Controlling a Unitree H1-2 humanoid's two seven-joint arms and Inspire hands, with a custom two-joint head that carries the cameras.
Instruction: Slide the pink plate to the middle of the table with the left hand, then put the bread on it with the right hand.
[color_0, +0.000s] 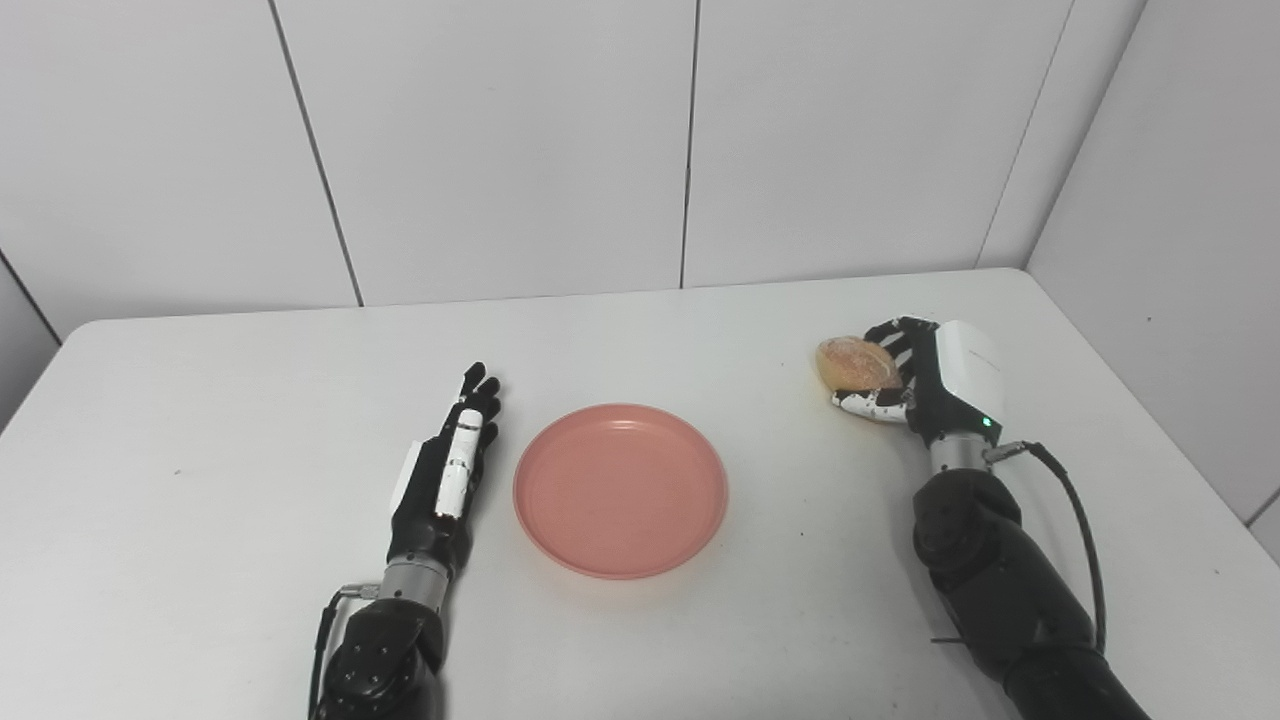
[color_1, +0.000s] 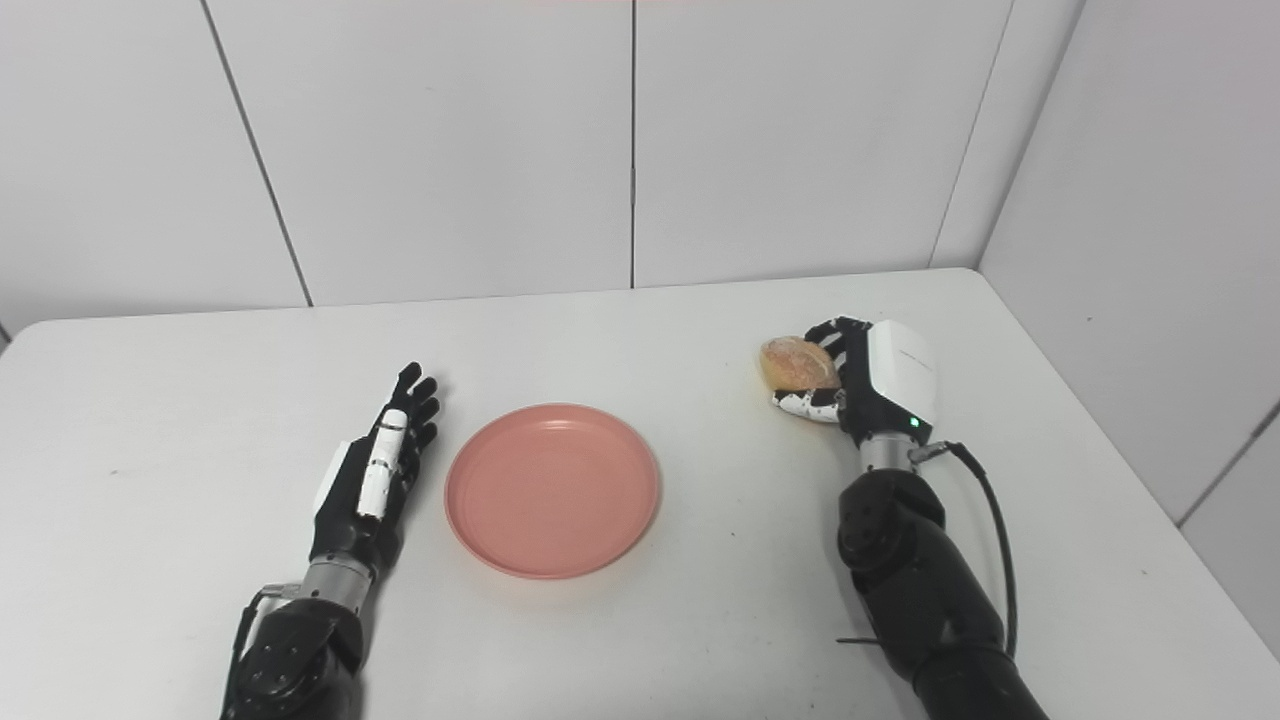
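Note:
The pink plate (color_0: 620, 488) lies empty near the middle of the white table (color_0: 200, 400). My left hand (color_0: 450, 468) rests just left of the plate with fingers stretched out flat, open and holding nothing, a small gap from the rim. My right hand (color_0: 925, 385) is at the right side of the table, its fingers and thumb closed around a round brown bread roll (color_0: 853, 363). The roll sits low, at or just above the table surface; I cannot tell whether it touches. It also shows in the right eye view (color_1: 797, 363).
White wall panels (color_0: 500, 150) stand behind the table and along the right side. The table's right edge (color_0: 1150, 420) runs close to my right arm. A black cable (color_0: 1075, 520) loops off the right wrist.

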